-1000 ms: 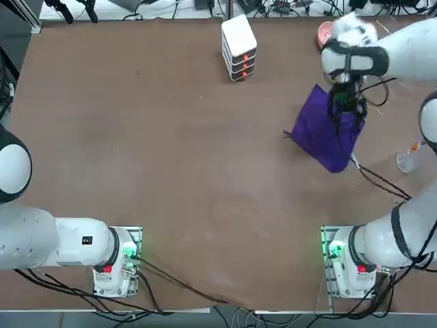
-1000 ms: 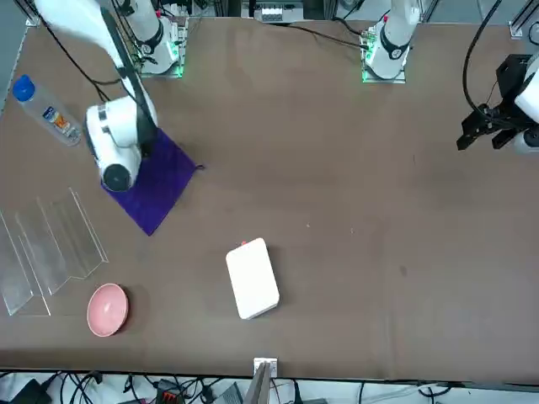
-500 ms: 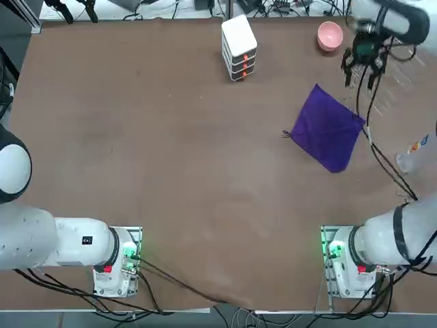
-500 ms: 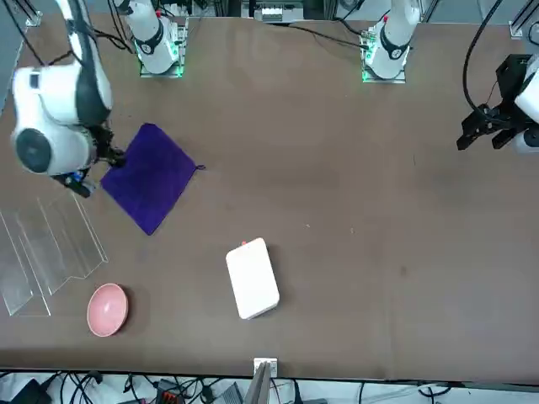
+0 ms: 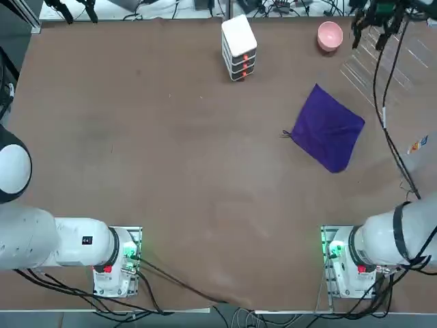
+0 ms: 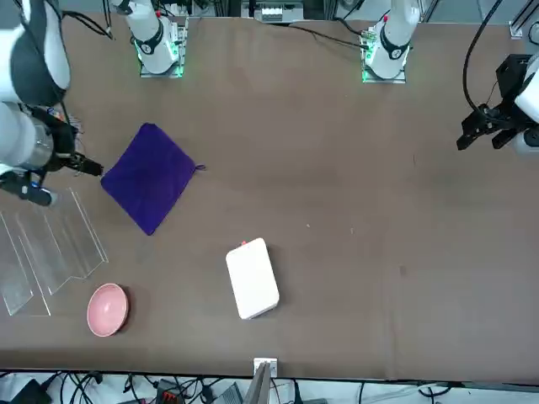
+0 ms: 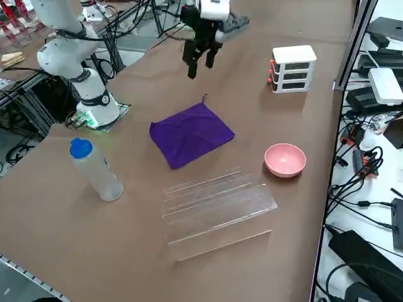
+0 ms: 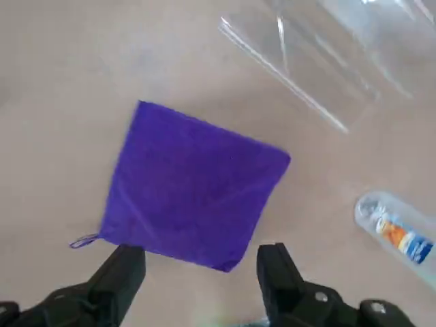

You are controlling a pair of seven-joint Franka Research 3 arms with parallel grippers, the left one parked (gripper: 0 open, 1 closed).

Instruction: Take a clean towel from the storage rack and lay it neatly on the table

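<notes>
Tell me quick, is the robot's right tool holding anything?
Right tool: open, holding nothing, up in the air above the table; the towel lies flat below it.

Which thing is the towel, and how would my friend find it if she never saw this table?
Start at the big brown table and look toward the clear storage rack near one edge. Flat on the table beside the rack, not touching it, lies the towel. It is the only deep purple thing there, a thin soft square with a tiny loop at one corner, unlike the pink bowl or the bottle.
</notes>
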